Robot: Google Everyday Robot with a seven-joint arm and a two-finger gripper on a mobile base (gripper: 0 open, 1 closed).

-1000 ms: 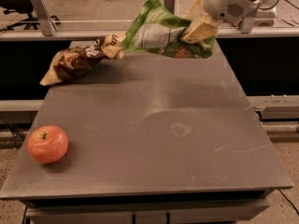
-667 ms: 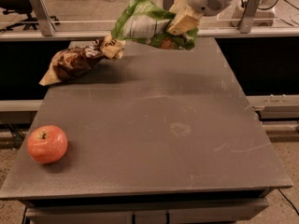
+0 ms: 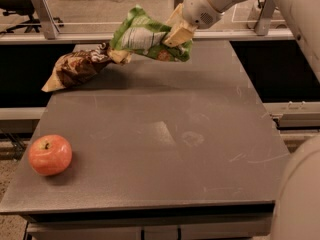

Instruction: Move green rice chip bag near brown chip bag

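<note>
**Green bag airborne, nearly at the brown bag**

We have the gripper over the far edge of the table, pinching the right end of the green rice chip bag. The bag hangs clear of the surface, tilted, its free left end sticking out toward the brown chip bag. That looks like the result of an end grip: 1 pinch point, yet the rest doesn't sag.

The brown bag lies at the far-left corner, 1 tan end pointing at the green bag. The 2 bags overlap in view; we can't tell if they touch.

The apple sits near the front-left corner, well apart and out of the path.

Our read: carry is nearly done and set-down beside the brown bag is left. Risk: the free end nudges the brown bag off the edge.
</note>
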